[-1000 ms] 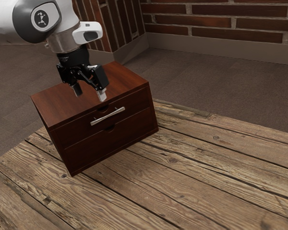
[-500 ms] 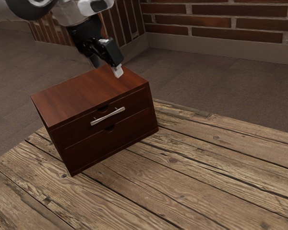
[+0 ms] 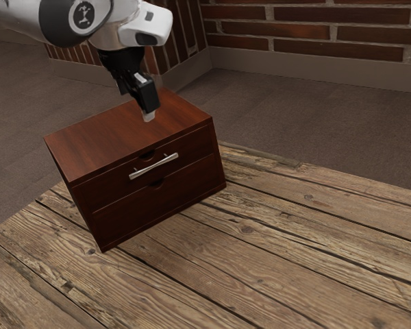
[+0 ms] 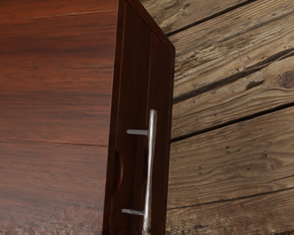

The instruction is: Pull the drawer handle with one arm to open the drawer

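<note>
A dark red wooden cabinet [image 3: 109,137] with two drawer fronts stands at the back left of the plank table [image 3: 294,247]. Its upper drawer [image 3: 185,147] carries a silver bar handle [image 3: 153,166] and sits flush with the lower front. My gripper [image 3: 138,103] hangs just above the cabinet's top near its back edge, open and holding nothing, above and behind the handle. In the wrist view the handle [image 4: 149,166] runs along the cabinet's front face [image 4: 137,122], below and ahead of my hand, beside the cabinet's top [image 4: 49,112].
A brick wall [image 3: 315,27] and a brown carpeted floor [image 3: 315,116] lie behind the table. Bare planks stretch in front of the cabinet and toward the exterior view's right.
My hand rose from above the cabinet's front edge, swung back toward the exterior view's right, then dropped a little and turned. The cabinet and drawer have not moved.
</note>
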